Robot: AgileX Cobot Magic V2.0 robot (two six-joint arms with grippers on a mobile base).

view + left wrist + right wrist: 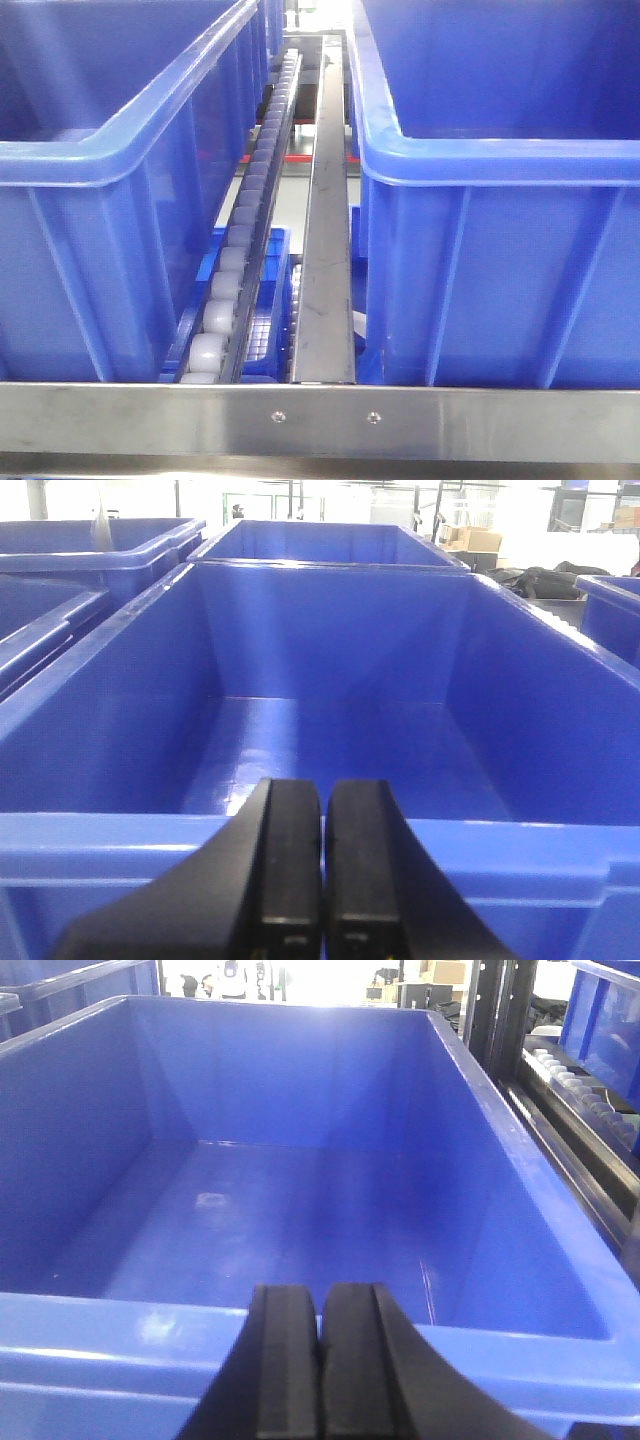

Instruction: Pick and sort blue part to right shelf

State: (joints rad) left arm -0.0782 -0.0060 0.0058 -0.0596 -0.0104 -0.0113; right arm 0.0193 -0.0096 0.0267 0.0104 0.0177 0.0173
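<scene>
Two big blue bins sit on the steel rack (320, 420) in the front view, the left bin (110, 200) at 9 o'clock and the right bin (500, 230) at 3 o'clock, well apart across a central gap. In that gap run one white roller rail (240, 250) and one flat steel bar (325, 230), side by side from 6 o'clock toward 12 o'clock. One steel crossbar with two screws spans the bottom edge in front of both bins. Below the rail, a smaller blue tray (268, 300) shows through the gap, partly hidden. The left claw (322, 880) hangs at 6 o'clock just outside the near wall of a deep bin (320, 770); its two black fingers are pressed together with only a hairline seam between them and nothing in their grip. Three or more other bins stand around it. The right claw (320, 1370) sits likewise at 6 o'clock over another bin's rim (300, 1230), fingers closed together on nothing. A roller rail (575, 1080) runs at 2 o'clock beside it. The blue part appears in none of the views.
</scene>
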